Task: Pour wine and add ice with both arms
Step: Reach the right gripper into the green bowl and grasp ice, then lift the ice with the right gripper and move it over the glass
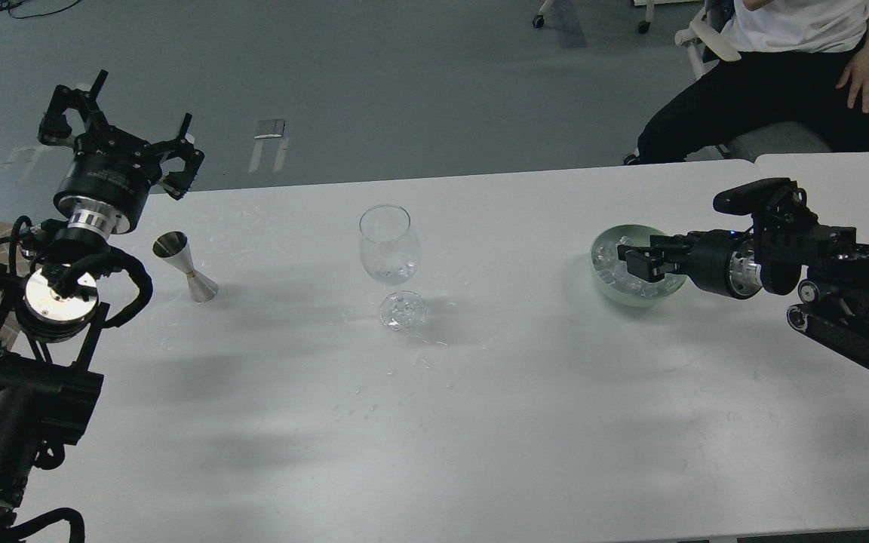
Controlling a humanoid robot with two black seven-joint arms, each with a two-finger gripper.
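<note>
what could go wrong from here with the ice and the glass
1. The right pincer is down in the green bowl among the ice; a slippery cube may slip out on the carry across the table.
2. The wine glass is tall on a narrow foot; an arm brushing it or a cube dropped hard may tip it.
3. The left pincer is open and raised close to the metal jigger, which a careless descent might knock over.

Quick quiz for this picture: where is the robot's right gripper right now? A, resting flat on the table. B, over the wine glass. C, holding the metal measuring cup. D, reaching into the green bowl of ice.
D: the right gripper reaches in over the rim of the green bowl, among the ice, well away from the wine glass and the metal measuring cup.
</note>
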